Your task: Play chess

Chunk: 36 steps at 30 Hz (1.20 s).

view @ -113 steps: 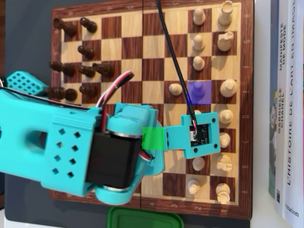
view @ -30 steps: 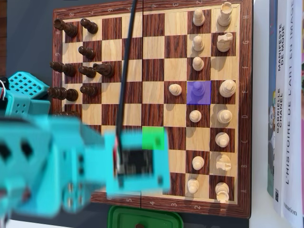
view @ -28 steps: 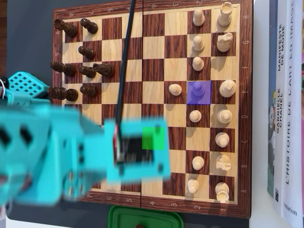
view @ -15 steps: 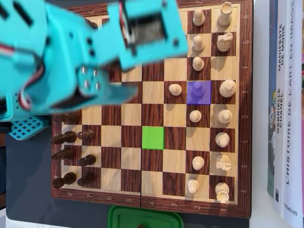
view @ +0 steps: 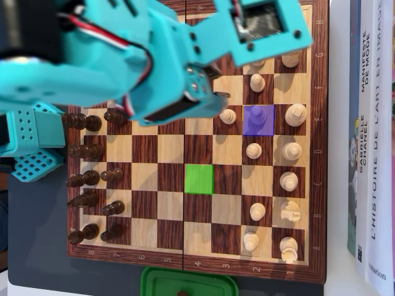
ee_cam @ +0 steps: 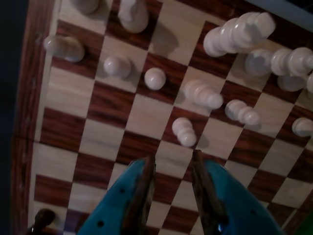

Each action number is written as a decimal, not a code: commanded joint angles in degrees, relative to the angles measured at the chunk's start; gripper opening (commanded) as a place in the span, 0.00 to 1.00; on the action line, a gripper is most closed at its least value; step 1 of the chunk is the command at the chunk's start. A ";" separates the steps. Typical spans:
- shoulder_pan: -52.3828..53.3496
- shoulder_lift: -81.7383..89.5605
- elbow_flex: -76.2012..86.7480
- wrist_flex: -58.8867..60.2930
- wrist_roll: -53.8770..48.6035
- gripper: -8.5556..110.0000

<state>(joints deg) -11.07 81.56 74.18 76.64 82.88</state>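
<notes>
Well, from where I stand, the game looks barely begun and the present move is not made yet. The board (view: 318, 154) carries two coloured marks, a purple square (view: 258, 119) and a green square (view: 199, 179), and only the green one is bare. The green one lies well apart from the purple square, down and to the left in the overhead view.

One white pawn (view: 229, 115) stands just beside the purple square on its left, out in front of its fellows. Another pawn (view: 253, 150) sits on the square directly below the purple one. The other white pieces (view: 288, 180) keep to the purple square's own column and the one on its right. The dark pieces (view: 92, 179) are far off to its left, seemingly at home.

The arm (view: 154, 55) hangs over the board above and left of the purple square, hiding that part of the board. In the wrist view the gripper (ee_cam: 171, 164) shows a modest gap between its jaws, and nothing is held in it. A pawn (ee_cam: 186, 132) stands just ahead of the tips, not touching them; I cannot say for sure which pawn it is.

So I judge that picking a piece, carrying it and setting it down are all left to do.
</notes>
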 commanded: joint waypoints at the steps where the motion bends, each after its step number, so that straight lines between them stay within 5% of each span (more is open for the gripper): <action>1: 1.05 -1.58 -5.45 -0.35 -0.18 0.18; 36: 4.75 -15.12 -15.47 -0.35 -0.35 0.18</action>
<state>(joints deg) -6.42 65.92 61.44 76.64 82.88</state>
